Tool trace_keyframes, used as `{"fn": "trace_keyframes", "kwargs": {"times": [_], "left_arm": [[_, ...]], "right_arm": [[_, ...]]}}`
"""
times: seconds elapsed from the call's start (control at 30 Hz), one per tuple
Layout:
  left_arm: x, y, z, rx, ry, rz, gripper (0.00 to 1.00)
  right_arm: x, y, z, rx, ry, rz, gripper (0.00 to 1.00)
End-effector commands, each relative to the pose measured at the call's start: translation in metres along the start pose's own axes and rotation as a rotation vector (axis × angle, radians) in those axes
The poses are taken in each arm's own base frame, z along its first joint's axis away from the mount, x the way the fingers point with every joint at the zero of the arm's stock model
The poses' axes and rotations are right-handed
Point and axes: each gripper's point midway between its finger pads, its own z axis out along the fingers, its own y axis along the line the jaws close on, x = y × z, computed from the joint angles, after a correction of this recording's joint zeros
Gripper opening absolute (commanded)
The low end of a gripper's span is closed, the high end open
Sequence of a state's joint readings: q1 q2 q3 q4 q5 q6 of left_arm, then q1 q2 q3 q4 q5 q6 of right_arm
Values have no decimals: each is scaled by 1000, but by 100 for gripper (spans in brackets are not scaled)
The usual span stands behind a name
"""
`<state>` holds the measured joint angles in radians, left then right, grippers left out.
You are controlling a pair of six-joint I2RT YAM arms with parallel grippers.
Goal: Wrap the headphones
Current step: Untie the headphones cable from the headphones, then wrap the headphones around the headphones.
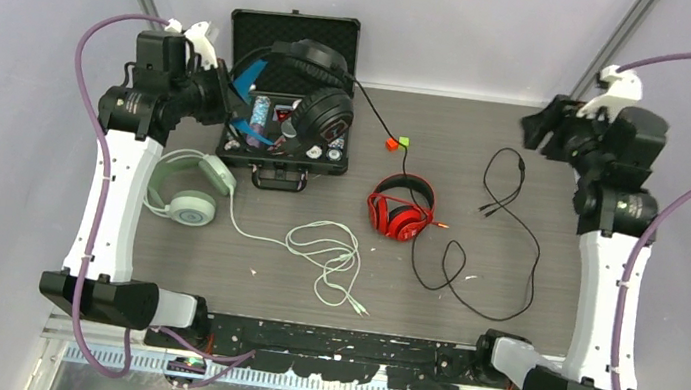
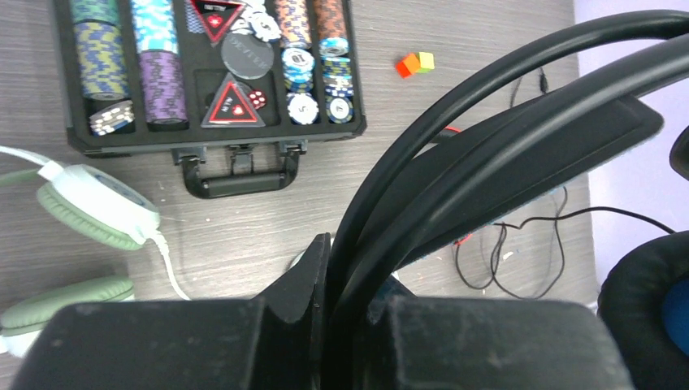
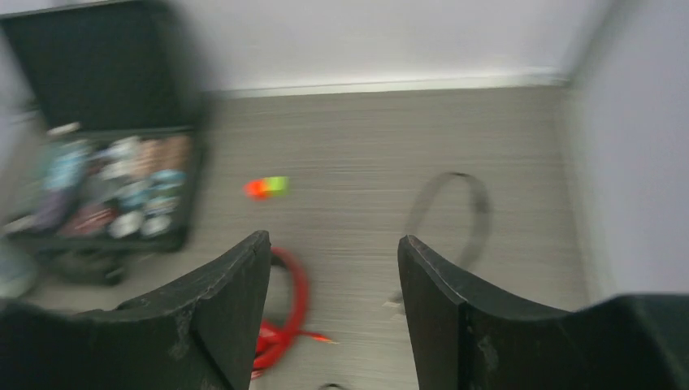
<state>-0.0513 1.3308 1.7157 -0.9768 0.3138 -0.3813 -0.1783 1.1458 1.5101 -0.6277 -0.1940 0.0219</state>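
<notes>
Black headphones sit at 11 o'clock on the worktop, taking the far edge of the overhead view as 12. They hang over an open black case that holds poker chips. I find the left end effector clamped on their headband. On its wrist camera the band passes between the fingers with no gap showing on either side. I cannot tell whether the lower ear cup touches the case. A thin black lead runs from this set toward 4 o'clock and reaches a small red-and-green block.

Red headphones lie flat near the centre of the worktop, at 6 o'clock from the block and apart from it. A black cable lies in loose open loops on their 3 o'clock side. I cannot confirm whether it is joined to them.

Mint-green headphones lie at 9 o'clock on the worktop, at 8 o'clock from the case handle. Their white cable trails toward 4 o'clock into a slack tangle near the front centre.

The right end effector is at 2 o'clock, clear of the worktop. Its fingers are spread wide with nothing between them. Its wrist picture is blurred, but I can make out the red set and the block above it.
</notes>
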Motion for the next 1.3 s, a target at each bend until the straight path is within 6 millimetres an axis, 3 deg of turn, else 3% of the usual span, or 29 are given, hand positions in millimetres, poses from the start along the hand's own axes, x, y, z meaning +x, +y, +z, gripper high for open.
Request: {"fn": "trace_keyframes", "kwargs": {"times": [0.0, 0.13, 0.37, 0.53, 0.67, 0.9, 1.1, 1.27], "left_arm": [[-18, -37, -15, 183, -75, 42, 0], [-17, -52, -26, 260, -78, 45, 0], [-4, -74, -38, 376, -27, 8, 0], [-1, -82, -51, 412, -37, 20, 0], [-1, -95, -58, 487, -31, 9, 0], [-4, -103, -66, 528, -44, 8, 0], [-7, -116, -73, 599, -43, -14, 0], [-7, -118, -73, 616, -40, -18, 0]], "right_arm": [[-13, 135, -40, -647, -127, 75, 63], [30, 201, -67, -887, -134, -55, 66], [67, 243, -80, -1041, -194, -89, 69], [102, 248, -71, -1026, -145, -98, 70], [119, 248, -64, -998, -139, -122, 69], [140, 250, -74, -1021, -121, -43, 52], [164, 254, -77, -1036, -86, 16, 49], [173, 250, -76, -1017, -86, 19, 37]]}}
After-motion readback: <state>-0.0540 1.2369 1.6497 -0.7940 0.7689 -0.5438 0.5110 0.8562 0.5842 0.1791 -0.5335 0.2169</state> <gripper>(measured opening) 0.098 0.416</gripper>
